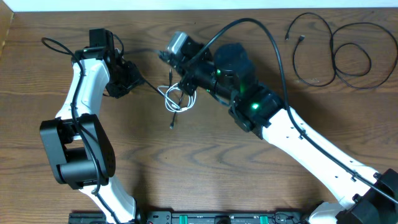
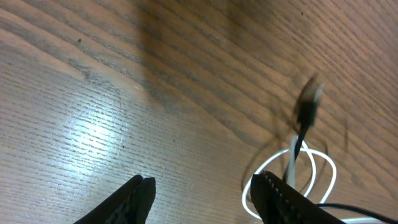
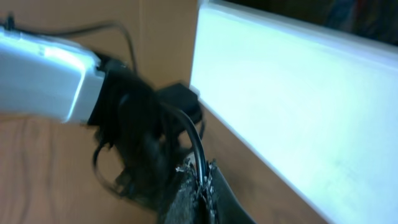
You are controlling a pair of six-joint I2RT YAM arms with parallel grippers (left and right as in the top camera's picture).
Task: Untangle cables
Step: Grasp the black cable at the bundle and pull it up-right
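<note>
Pinching a black cable (image 3: pixel 198 144) in my closed right fingers (image 3: pixel 202 183), I hold my left fingers (image 1: pixel 132 79) apart, empty, beside the white cable (image 1: pixel 173 99) mid-counter (image 1: pixel 205 165).

My left arm (image 1: pixel 78 99) and right arm (image 1: pixel 311 146) wear white shells between bulky black joints, with thick black wires (image 1: pixel 245 20), green lights (image 1: pixel 254 106) near the right wrist, and a black left gripper (image 2: pixel 202 182).

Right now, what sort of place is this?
Probably a robotics lab bench: a wooden table, a left arm and a right arm reaching over it, with black cables and a white cable laid out.
</note>
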